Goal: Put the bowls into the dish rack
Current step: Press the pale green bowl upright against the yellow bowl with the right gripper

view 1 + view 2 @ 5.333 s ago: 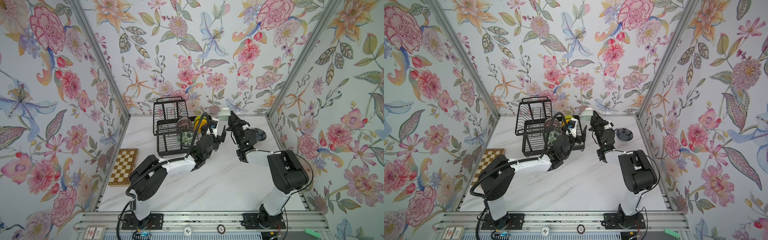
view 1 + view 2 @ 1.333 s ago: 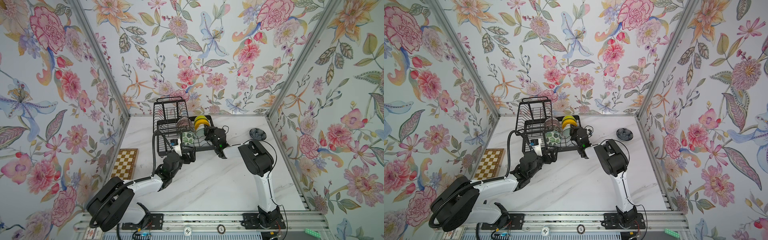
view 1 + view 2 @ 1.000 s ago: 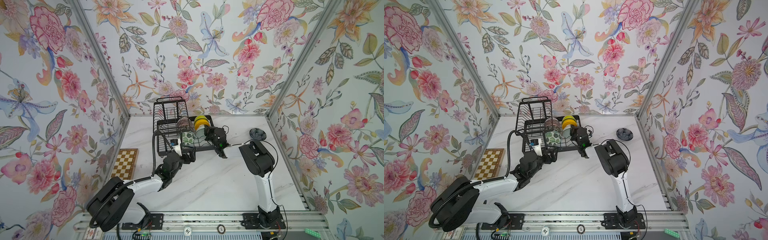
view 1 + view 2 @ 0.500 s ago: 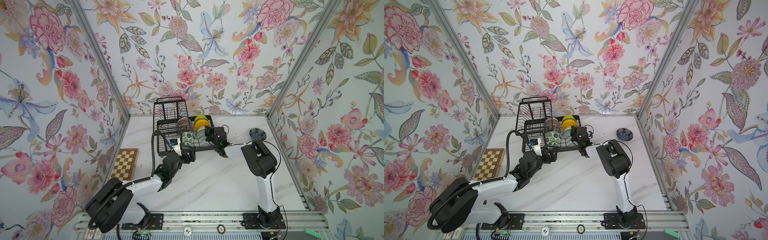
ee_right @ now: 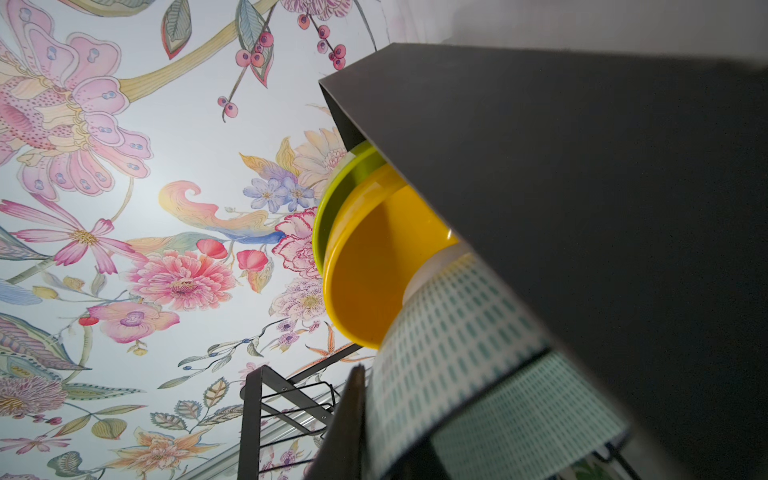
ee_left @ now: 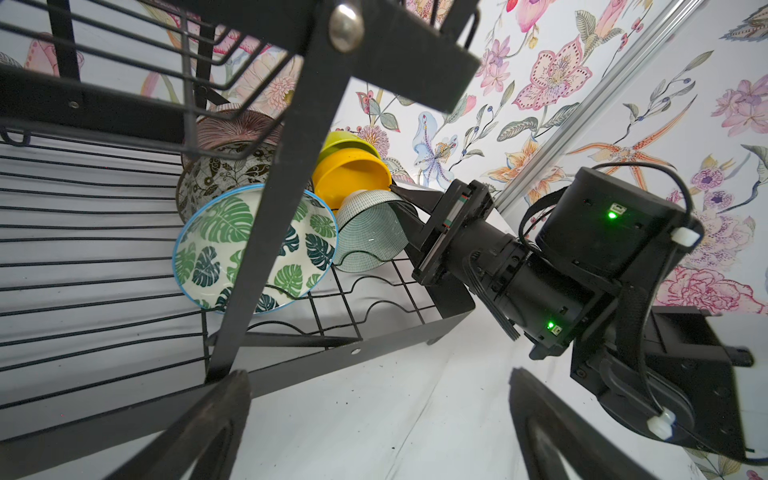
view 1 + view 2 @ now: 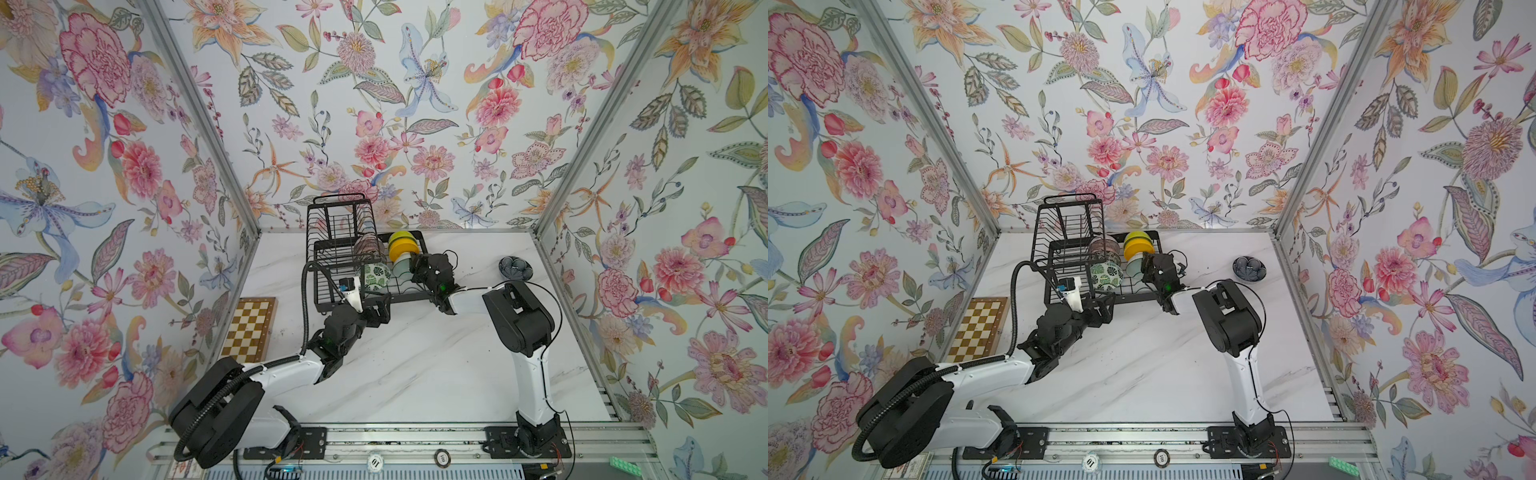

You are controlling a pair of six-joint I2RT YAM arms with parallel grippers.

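Bright, even, diffuse light throughout — only faint, soft shadows on the marble counter. Both wrist views bow at their edges — the pale celadon bowl blurs up close.

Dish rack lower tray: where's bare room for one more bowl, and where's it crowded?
Free: the bare wires of the dish rack under the upper basket, left of the leaf-print bowl and black-and-white bowl. Crowded: the right end, where the orange-yellow bowl, celadon bowl and right hand pack together.

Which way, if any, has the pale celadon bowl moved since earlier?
Yes. The pale celadon bowl came down from above the right end of the dish rack into its lower tray, beside the orange-yellow bowl.
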